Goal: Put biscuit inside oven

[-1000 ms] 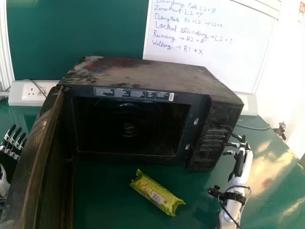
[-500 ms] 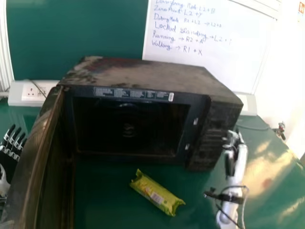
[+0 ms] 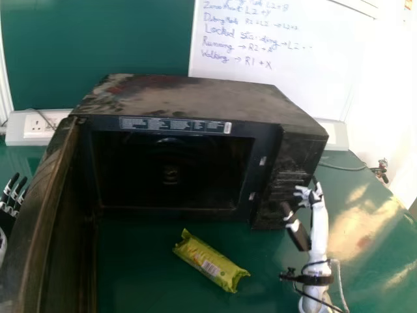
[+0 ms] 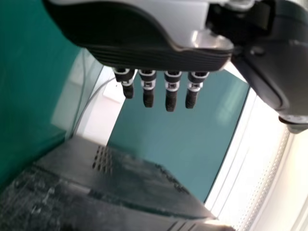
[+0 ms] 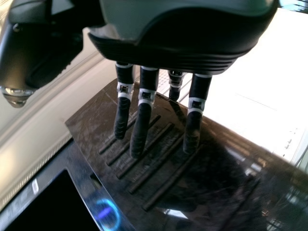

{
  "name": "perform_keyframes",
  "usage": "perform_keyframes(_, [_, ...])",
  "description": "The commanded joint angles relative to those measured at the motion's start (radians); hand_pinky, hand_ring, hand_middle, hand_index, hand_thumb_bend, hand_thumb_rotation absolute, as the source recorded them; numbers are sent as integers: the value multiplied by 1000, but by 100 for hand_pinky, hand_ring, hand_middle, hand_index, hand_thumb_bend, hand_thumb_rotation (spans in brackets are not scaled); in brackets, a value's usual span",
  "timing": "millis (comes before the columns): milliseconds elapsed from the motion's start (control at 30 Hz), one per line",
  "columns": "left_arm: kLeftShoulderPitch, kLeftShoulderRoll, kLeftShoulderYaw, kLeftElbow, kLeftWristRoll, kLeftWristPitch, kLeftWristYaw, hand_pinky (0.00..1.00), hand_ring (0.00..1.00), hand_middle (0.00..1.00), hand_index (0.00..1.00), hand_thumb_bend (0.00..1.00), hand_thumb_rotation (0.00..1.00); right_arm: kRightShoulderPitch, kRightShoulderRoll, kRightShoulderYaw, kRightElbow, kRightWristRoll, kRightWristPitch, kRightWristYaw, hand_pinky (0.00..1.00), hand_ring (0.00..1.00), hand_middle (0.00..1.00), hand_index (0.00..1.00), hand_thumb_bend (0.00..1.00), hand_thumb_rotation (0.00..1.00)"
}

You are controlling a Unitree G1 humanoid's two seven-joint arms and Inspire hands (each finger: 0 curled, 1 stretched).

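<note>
My right hand [image 3: 301, 225] is beside the oven's control panel, right of the green biscuit packet [image 3: 210, 262], which lies on the table before the oven [image 3: 189, 98]. The oven's door [image 3: 42, 215] stands open on the left, its cavity dark. In the right wrist view, fairly straight fingers of my right hand [image 5: 142, 120] hang over the ribbed panel [image 5: 144, 163], holding nothing. My left hand [image 3: 9, 202] is at the left edge, outside the door; in the left wrist view the left hand [image 4: 171, 91] has straight fingers above the oven [image 4: 96, 192].
The green table [image 3: 365, 248] extends right of the oven. Behind it stand a whiteboard [image 3: 260, 85] with handwriting and a white socket strip [image 3: 39, 127] on the left. A cable [image 3: 342, 167] runs at the back right.
My right hand has turned and shifted slightly left, its thumb side now facing the oven front. The head view has shifted a little. The packet still lies on the table.
</note>
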Motion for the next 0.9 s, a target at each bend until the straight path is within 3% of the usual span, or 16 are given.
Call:
perform_keyframes(0, [6,-39,-3,38,-19,-5,-14,49,68,76,90,2,0,22,4,61,-33,-85,2,-14,39,43,54,65,100,88])
perform_keyframes(167, [3,-41,-1,40,-23,-1,-13,47,67,75,90,2,0,24,-24,108,-85,-144,54,-52,37,43,55,68,100,87])
perform_keyframes(400, [3,-42,-5,37,-12,-5,4,48,67,75,89,3,0,39,-65,140,-187,-175,97,-18,42,47,57,72,100,88])
perform_keyframes(567, [6,-47,-6,28,-12,-3,8,46,67,75,89,3,0,72,-93,137,-295,-155,135,72,46,51,60,75,100,88])
perform_keyframes(700, [8,-49,-6,24,-11,1,13,56,69,76,90,3,0,105,-115,125,-388,-129,158,160,53,55,62,79,100,85])
perform_keyframes(867, [4,-47,-6,35,-8,-11,7,53,69,76,89,4,0,163,-133,98,-535,-102,231,287,57,60,67,82,100,84])
